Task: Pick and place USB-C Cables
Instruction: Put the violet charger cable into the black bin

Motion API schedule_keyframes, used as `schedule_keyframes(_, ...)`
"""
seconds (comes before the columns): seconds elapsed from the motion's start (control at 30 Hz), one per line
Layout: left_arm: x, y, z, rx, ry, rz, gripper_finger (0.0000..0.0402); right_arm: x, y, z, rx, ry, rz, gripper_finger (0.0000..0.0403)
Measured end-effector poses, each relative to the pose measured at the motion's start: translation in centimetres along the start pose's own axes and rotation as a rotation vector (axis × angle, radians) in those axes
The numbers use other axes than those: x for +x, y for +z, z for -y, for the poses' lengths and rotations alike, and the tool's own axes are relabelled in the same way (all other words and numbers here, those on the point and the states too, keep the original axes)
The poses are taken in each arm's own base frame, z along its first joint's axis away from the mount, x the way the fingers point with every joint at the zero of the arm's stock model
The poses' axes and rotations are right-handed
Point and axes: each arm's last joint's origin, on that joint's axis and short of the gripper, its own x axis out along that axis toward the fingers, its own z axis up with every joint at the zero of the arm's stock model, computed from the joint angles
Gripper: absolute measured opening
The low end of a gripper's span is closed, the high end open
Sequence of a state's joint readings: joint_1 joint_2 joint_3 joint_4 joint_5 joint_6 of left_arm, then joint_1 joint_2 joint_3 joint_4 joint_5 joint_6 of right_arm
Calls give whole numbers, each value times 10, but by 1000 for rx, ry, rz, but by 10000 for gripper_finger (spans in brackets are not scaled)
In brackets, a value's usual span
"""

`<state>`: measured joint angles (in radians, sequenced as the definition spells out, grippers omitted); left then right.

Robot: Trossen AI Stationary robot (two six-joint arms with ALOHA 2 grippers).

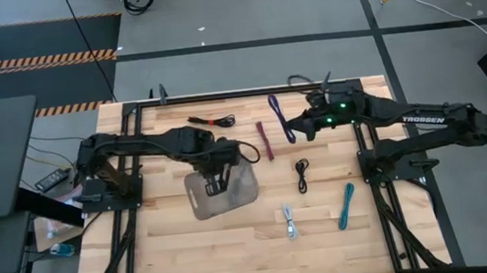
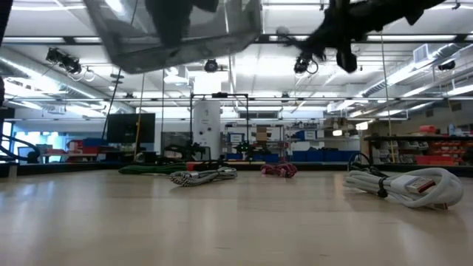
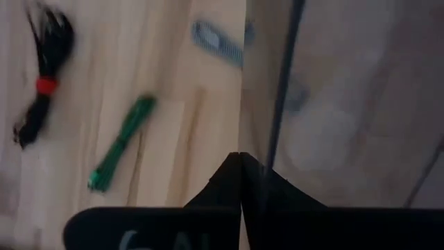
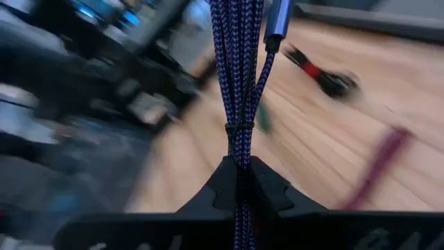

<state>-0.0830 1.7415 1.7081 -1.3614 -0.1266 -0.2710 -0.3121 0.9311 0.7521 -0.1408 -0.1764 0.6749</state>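
My left gripper (image 1: 215, 180) is shut on the translucent grey tray (image 1: 231, 193), which the low view shows up in the air as the tray (image 2: 177, 29). My right gripper (image 1: 301, 127) is shut on the purple cable (image 1: 275, 111) near the table's far side. On the table lie the black-red cable (image 1: 211, 120), the maroon cable (image 1: 266, 140), the black cable (image 1: 302, 175), a white-grey cable (image 1: 288, 222) and the teal cable (image 1: 347, 205). A green cable (image 3: 121, 142) shows in the left wrist view. My left gripper (image 3: 241, 167) pinches the tray's wall (image 3: 244, 132) at its rim, one finger inside and one outside, coming from above. The tray is lifted clear of the table and hangs tilted below the fingers. My right gripper (image 4: 239, 170) pinches the bundled purple cable (image 4: 239, 76) between its two fingers, just beside its thin tie (image 4: 239, 127). The fingers lie across the bundle, which sticks out to both sides of them. It is lifted clear of the table.
The wooden table (image 1: 237, 254) has bare board along its near side. Black arm frames (image 1: 124, 246) stand along its left and right edges. In the low view a thick white cord bundle (image 2: 403, 185) lies at the right, with the workshop room behind.
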Motion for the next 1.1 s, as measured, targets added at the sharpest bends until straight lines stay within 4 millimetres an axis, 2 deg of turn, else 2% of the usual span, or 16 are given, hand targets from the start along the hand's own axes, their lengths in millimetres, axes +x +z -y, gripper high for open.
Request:
schedule_keyframes(0.17, 13, -2, 21, 49, -112, -99, 4, -26, 9, -17, -38, 111, 139, 17)
schedule_keyframes(0.33, 15, 2, 51, 64, -282, -57, 4, -54, 15, -23, -69, 151, 242, 17)
schedule_keyframes(0.47, 22, 2, 74, 38, -321, -63, 4, -66, 16, -25, -81, 173, 275, 17)
schedule_keyframes(0.67, 50, 1, 107, 13, -309, -124, 4, -70, 15, -27, -106, 226, 247, 17)
schedule_keyframes(0.8, 78, 12, 126, 14, -352, -92, 4, -70, 14, -28, -114, 258, 222, 17)
schedule_keyframes(0.93, 104, 21, 135, 25, -362, -82, 4, -70, 14, -28, -118, 277, 206, 17)
schedule_keyframes(1.1, 118, 19, 137, 79, -340, -130, 4, -70, 13, -29, -120, 289, 197, 17)
